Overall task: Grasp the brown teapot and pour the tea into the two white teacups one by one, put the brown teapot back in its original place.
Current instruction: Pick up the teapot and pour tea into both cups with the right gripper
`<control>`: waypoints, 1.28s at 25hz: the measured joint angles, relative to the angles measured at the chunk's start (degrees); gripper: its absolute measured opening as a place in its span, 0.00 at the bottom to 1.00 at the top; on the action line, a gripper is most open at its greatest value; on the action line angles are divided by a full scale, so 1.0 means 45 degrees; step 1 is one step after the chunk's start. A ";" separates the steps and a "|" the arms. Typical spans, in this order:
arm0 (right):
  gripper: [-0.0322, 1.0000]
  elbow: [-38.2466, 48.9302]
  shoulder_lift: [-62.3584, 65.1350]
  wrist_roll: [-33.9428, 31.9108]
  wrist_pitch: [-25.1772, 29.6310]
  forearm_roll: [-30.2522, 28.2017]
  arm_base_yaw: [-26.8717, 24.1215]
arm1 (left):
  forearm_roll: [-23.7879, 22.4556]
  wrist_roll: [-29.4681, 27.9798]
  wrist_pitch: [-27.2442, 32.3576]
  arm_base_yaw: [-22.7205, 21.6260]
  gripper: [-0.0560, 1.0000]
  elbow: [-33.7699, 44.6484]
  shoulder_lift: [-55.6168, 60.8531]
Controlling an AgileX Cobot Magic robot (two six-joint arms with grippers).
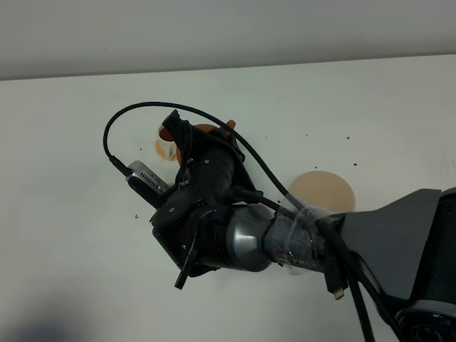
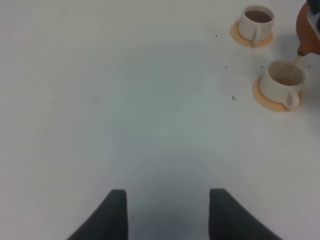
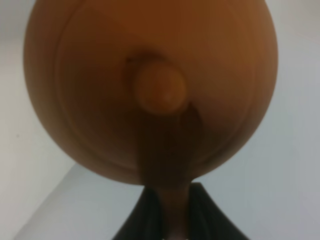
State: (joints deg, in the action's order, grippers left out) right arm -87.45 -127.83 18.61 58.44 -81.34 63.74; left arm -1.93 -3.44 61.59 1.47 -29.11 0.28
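Clamps brown teapot (image 3: pixel 150 55) by handle in right gripper (image 3: pixel 172 212), spout tipped over one white teacup (image 2: pixel 281 82); holds left gripper (image 2: pixel 167 215) wide.

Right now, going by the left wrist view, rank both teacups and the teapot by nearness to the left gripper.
1. Teacup being filled: closest, on its orange disc.
2-3. Tea-filled teacup and brown teapot: both beyond it, too close to call.
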 joint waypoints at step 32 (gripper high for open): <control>0.14 0.0000 0.0000 0.1283 -0.0335 -0.0970 0.0000 | 0.0000 -0.0012 0.0000 0.0000 0.42 0.0000 0.0000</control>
State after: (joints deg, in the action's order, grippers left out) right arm -87.45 -127.83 24.38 56.94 -85.71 63.74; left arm -1.93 -3.49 61.59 1.47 -29.11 0.28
